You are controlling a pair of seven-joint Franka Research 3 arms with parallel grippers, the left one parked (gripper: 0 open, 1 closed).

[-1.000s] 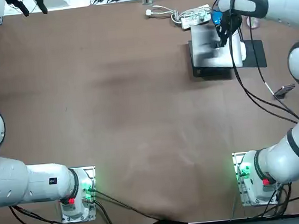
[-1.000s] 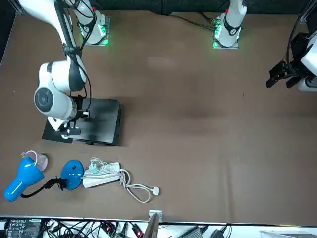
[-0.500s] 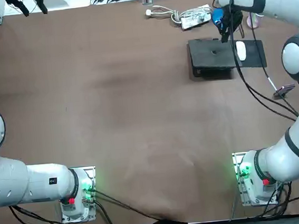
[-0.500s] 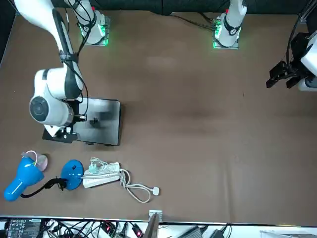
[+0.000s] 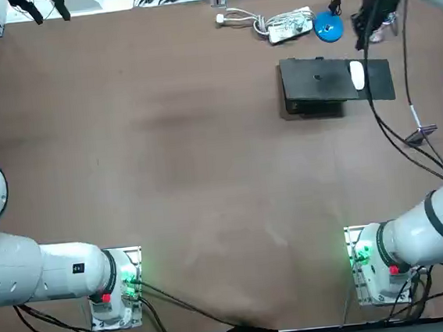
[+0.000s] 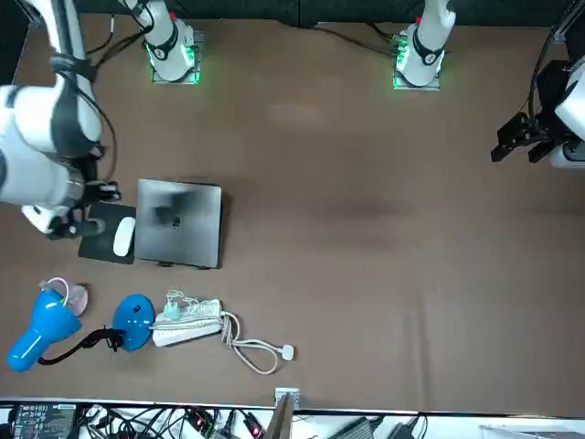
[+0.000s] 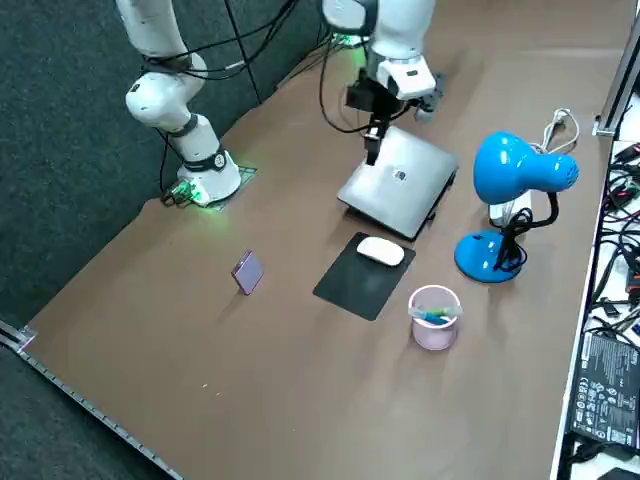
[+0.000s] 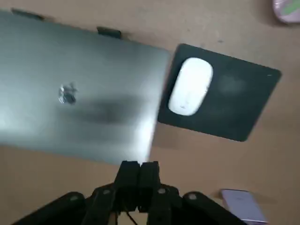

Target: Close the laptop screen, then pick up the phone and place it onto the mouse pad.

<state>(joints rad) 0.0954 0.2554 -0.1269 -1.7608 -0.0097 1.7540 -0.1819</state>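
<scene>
On the bare brown tabletop (image 5: 204, 152): slim lilac rectangular phone (image 7: 247, 271). Lies on the robot's side of the black rectangular mouse pad (image 7: 350, 290), well apart from it and close to the table's right edge. Long axis roughly side to side across the table, a little skewed. Top end and upward face not discernible. Not yet on the pad.

Further from the robot: thin silver-grey metal laptop (image 5: 316, 85). Sits shut, lid flat down, logo facing up. Longer sides run side to side, right short edge just beside the mouse pad.

On the mouse pad, nothing but a small white oval mouse (image 5: 357, 75). Rests on the half nearest the laptop, long axis pointing away from the robot. Other half bare.

In the air over the laptop and pad: right gripper (image 8: 138, 165). Hangs clear of everything, fingers pointing down, pressed together and empty.

Just beyond the pad's far edge, apart from it: pale pink translucent round cup (image 7: 433, 335). Stands upright and holds something teal, too small to make out.

Next to the cup, beyond the laptop's far edge: bright blue desk lamp (image 7: 520, 170), upright on a round blue base. Beside that base: white power strip (image 6: 187, 322), flat on the table, with a loosely looped white cord trailing towards the table's middle.
</scene>
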